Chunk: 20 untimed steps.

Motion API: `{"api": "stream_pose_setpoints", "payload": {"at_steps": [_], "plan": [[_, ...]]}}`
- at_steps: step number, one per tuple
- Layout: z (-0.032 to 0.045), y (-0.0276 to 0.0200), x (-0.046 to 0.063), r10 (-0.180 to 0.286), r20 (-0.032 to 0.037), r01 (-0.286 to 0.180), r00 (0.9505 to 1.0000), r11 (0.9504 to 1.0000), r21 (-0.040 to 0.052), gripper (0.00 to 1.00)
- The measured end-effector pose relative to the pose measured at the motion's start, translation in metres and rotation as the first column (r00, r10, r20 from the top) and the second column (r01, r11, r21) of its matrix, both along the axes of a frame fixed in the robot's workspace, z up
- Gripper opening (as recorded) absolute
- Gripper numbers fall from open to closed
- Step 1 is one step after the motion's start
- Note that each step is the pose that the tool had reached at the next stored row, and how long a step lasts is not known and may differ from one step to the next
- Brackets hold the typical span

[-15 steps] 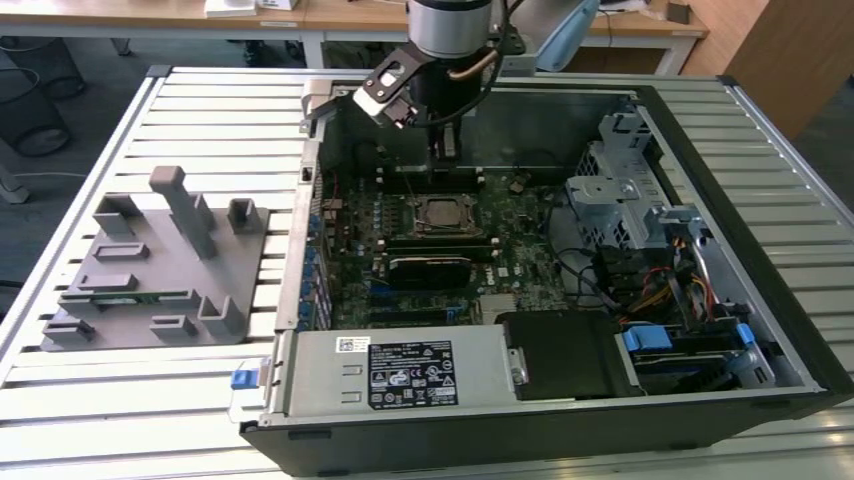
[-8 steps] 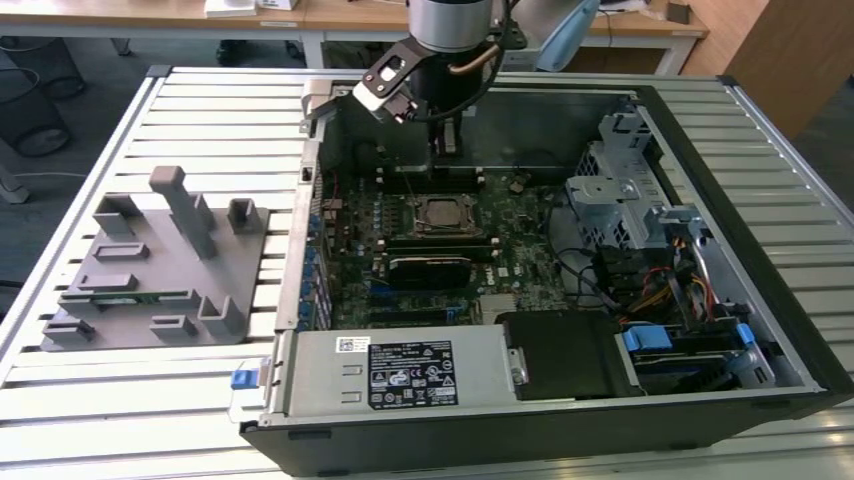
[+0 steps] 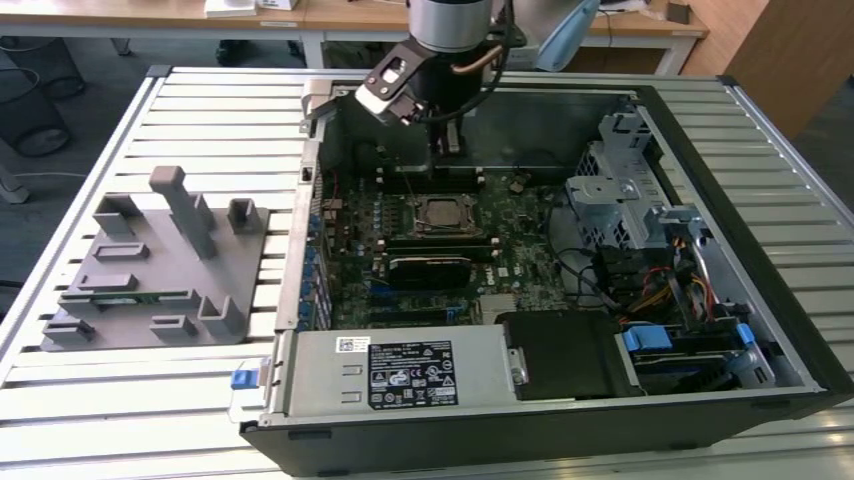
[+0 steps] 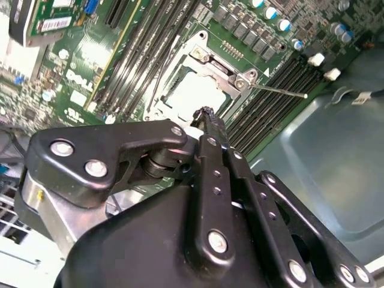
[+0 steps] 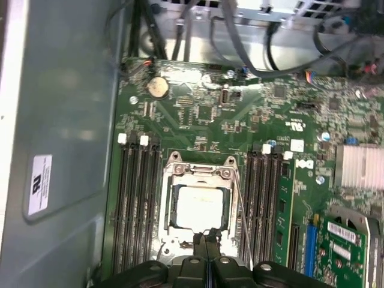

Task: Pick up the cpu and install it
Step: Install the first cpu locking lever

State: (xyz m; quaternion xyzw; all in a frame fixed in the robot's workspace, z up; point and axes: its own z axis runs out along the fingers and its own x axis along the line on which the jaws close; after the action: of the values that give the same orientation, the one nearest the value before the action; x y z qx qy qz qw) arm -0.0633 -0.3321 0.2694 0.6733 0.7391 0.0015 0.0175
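The gripper [image 5: 206, 240] is clenched, its fingertips meeting with nothing between them. Just beyond its tips the cpu [image 5: 201, 207] lies flat in the socket [image 5: 201, 173], with memory slots [image 5: 137, 204] on either side.

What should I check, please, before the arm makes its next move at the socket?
1. cpu lying inside the socket frame: ok.
2. cpu seated fully flat: cannot tell.
3. gripper shut with nothing between its fingertips: ok.
4. gripper clear of the cpu: cannot tell; its tips hang at the frame's edge.
5. retention lever latched: not ok, it stands off the socket.
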Motion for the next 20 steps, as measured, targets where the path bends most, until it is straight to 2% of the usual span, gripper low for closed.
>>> {"api": "stream_pose_setpoints", "payload": {"at_steps": [2, 5, 10, 12, 15, 18, 20], "plan": [[-0.0002, 0.0, 0.0, 0.036, 0.0, -0.036, 0.9994, 0.9994, 0.0, 0.11], [-0.0005, 0.0, 0.0, 0.091, 0.0001, -0.091, 0.9958, 0.9958, 0.0, 0.11], [-0.0015, 0.0, 0.0, 0.181, 0.0001, -0.181, 0.9835, 0.9835, 0.0, 0.11], [-0.0023, 0.0, 0.0, 0.216, 0.0001, -0.216, 0.9763, 0.9763, 0.0, 0.11], [-0.003, 0.0, 0.0, 0.27, -0.0001, -0.27, 0.9629, 0.9629, -0.0003, 0.11], [-0.0034, 0.0, 0.0, 0.321, -0.0004, -0.321, 0.947, 0.947, -0.0011, 0.11], [-0.0035, 0.0, 0.0, 0.356, -0.0009, -0.356, 0.9347, 0.9347, -0.0029, 0.11]]}}
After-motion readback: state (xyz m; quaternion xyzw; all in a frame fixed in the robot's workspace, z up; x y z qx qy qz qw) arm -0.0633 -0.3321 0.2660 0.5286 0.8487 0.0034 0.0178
